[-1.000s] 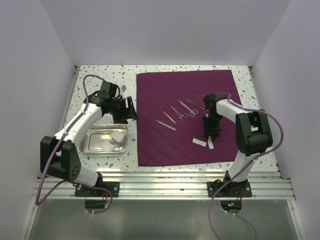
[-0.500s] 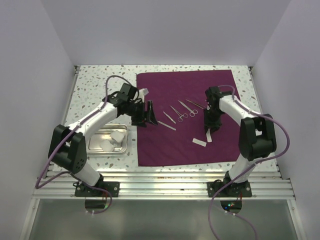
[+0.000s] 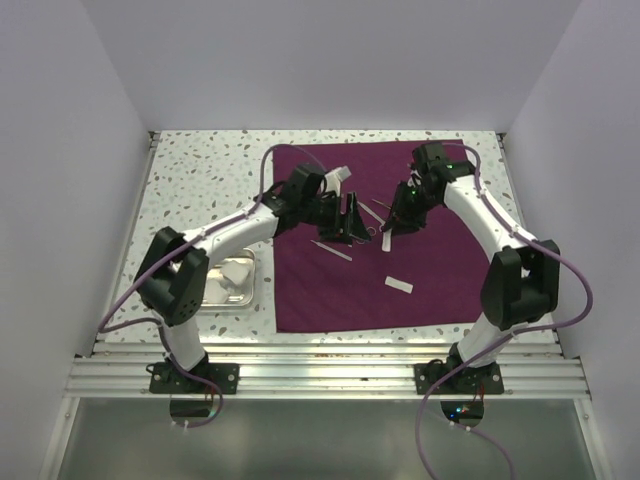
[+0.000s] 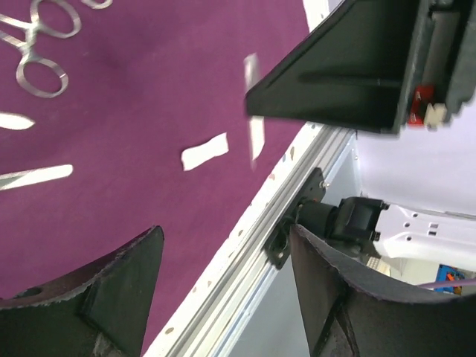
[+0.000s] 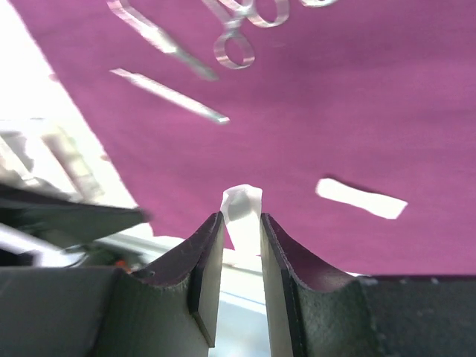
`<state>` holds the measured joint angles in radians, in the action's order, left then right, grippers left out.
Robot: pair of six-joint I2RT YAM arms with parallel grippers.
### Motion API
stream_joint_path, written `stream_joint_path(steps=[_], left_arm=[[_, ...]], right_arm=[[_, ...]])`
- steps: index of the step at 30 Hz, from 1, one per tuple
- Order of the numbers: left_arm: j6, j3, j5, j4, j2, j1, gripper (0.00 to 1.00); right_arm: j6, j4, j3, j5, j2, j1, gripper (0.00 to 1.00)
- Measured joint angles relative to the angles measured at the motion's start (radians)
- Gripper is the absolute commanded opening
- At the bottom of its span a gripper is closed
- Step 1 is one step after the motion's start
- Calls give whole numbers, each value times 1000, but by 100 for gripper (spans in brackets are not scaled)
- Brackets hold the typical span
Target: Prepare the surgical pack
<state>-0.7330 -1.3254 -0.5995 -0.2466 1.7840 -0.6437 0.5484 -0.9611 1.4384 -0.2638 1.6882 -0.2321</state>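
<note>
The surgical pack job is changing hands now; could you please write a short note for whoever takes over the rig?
Left gripper: open, empty, over the purple cloth beside the instruments.
Right gripper: shut on a gauze strip, held over the cloth.
Done: tweezers, scissors and a second gauze piece lie on the cloth.
Steel tray: on the table left of the cloth, more gauze in it, partly hidden by the left arm.
Left: probably hand the held strip to the left gripper, bring the tray over, then wrap; the cloth is not yet folded.
</note>
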Motion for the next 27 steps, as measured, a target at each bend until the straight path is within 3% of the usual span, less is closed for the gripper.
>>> stream_joint_path(steps=[13, 16, 18, 19, 22, 24, 27], left_arm=[[-60, -98, 8, 39, 135, -41, 56], [-68, -100, 8, 37, 149, -43, 42], [-74, -103, 8, 35, 155, -44, 24], [-74, -105, 8, 36, 157, -44, 13], [-77, -107, 8, 36, 158, -44, 0], [-78, -106, 10, 37, 158, -39, 0], [-80, -55, 9, 52, 134, -17, 0]], right_arm=[[148, 62, 3, -95, -23, -58, 30], [156, 67, 3, -96, -23, -59, 30], [159, 71, 3, -97, -23, -61, 30], [161, 72, 3, -97, -23, -62, 32], [164, 74, 3, -103, -23, -65, 42], [160, 71, 3, -105, -23, -69, 54], [142, 54, 11, -103, -23, -69, 56]])
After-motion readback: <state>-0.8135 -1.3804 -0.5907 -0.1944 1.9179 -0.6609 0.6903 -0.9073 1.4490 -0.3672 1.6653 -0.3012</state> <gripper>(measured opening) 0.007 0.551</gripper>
